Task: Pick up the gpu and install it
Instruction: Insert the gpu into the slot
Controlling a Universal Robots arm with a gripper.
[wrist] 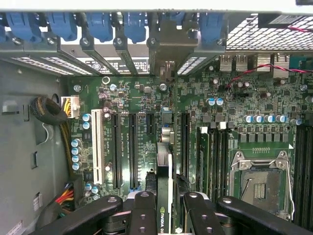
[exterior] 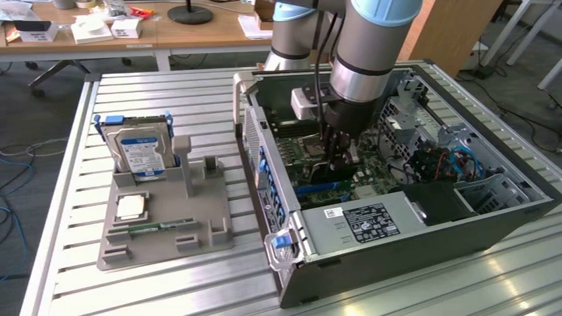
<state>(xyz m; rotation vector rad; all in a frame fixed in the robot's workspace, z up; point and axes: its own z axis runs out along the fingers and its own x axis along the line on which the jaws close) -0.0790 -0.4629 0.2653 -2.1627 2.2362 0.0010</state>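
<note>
Claw [wrist: 167, 200]: black fingers clamped on thin, dark, rectangular gpu card [wrist: 165, 166] | gpu: held edge-on inside open black metal computer case [exterior: 422, 263], just above its green motherboard [wrist: 244, 98] slots

- Robotics lab: arm [exterior: 378, 52] over slotted metal table [exterior: 176, 92].
- Open PC case [exterior: 439, 243] and grey parts jig [exterior: 167, 230] on table.
- Cluttered wooden desks [exterior: 202, 33] behind, loose cables [exterior: 18, 155] on floor.

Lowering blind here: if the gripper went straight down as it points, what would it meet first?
Probably the motherboard slot area below; the gpu clamped in the gripper would touch first. Depth unclear.
</note>
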